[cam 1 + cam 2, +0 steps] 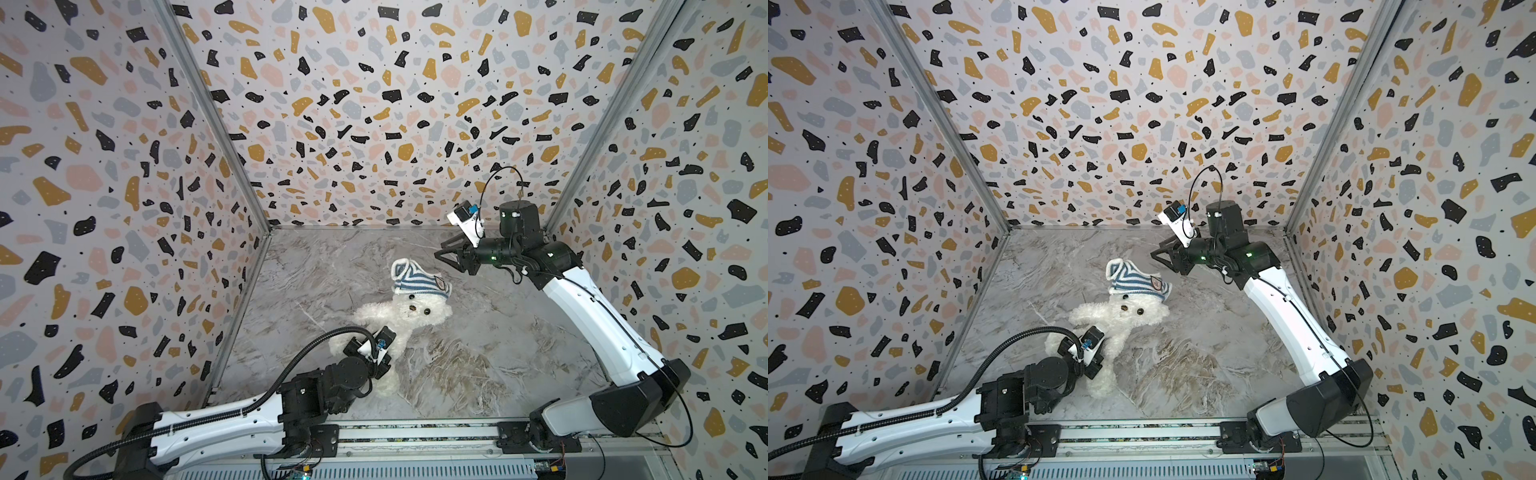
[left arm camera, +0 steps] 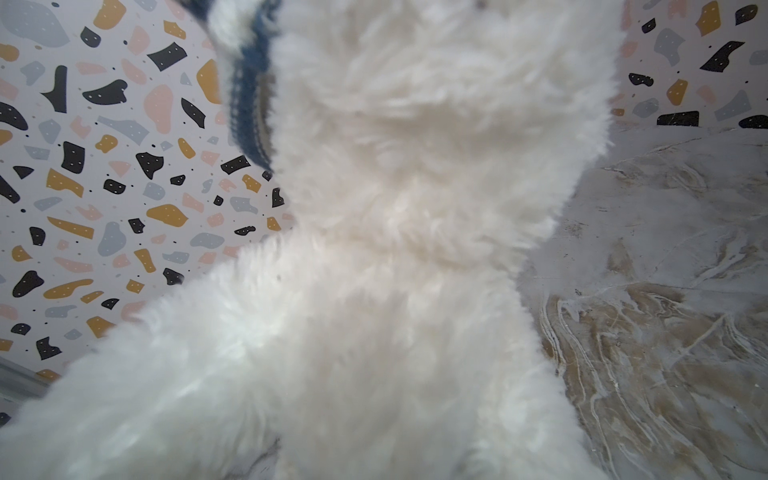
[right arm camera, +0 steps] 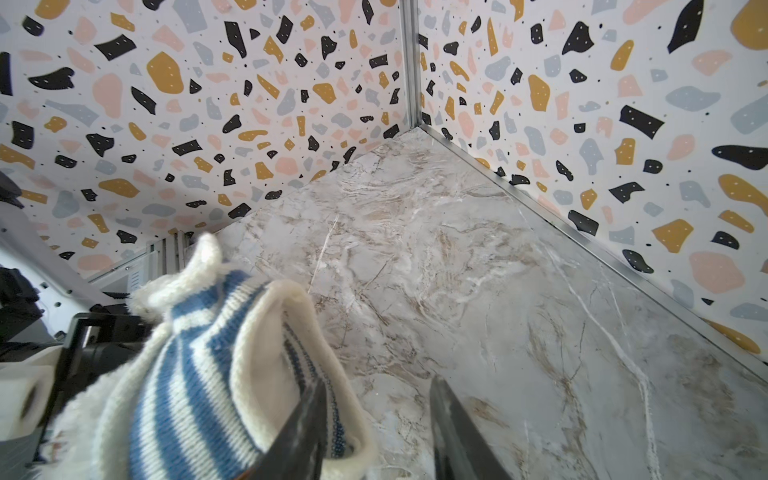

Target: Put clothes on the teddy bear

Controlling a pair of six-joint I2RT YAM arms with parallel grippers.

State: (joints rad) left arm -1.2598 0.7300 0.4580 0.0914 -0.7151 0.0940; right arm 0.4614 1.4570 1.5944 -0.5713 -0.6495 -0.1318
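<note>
The teddy bear [image 1: 401, 311] is held up above the marble tabletop [image 1: 490, 357] by the left gripper, around the middle and a shade toward the left edge. Its head points to the back edge and one leg stretches toward the front edge. Both dark eyes and the nose face up in both top views.

Look at the head: the blue-and-white striped shirt [image 1: 417, 280] sits bunched on top of it like a cap, down to just above the eyes. Its small badge [image 1: 441, 284] is turned toward the right edge. The body below the head is bare fur, so no dressing there yet.

The left gripper [image 1: 388, 353] is raised at the bear's torso, right in the fluff. The left wrist view is filled with cream fur [image 2: 395, 208], with a sliver of dark blue knit at the edge, and no fingers show. Those jaws are closed on the plush.

The right gripper [image 1: 440, 253] hangs above the tabletop near the back right corner, just beside the shirt. In the right wrist view its two dark fingers [image 3: 307, 432] stand apart, with bare marble showing between them and nothing held. The shirt's cream hem [image 3: 270, 332] lies right beside one finger; whether they touch, I can't say.
</note>
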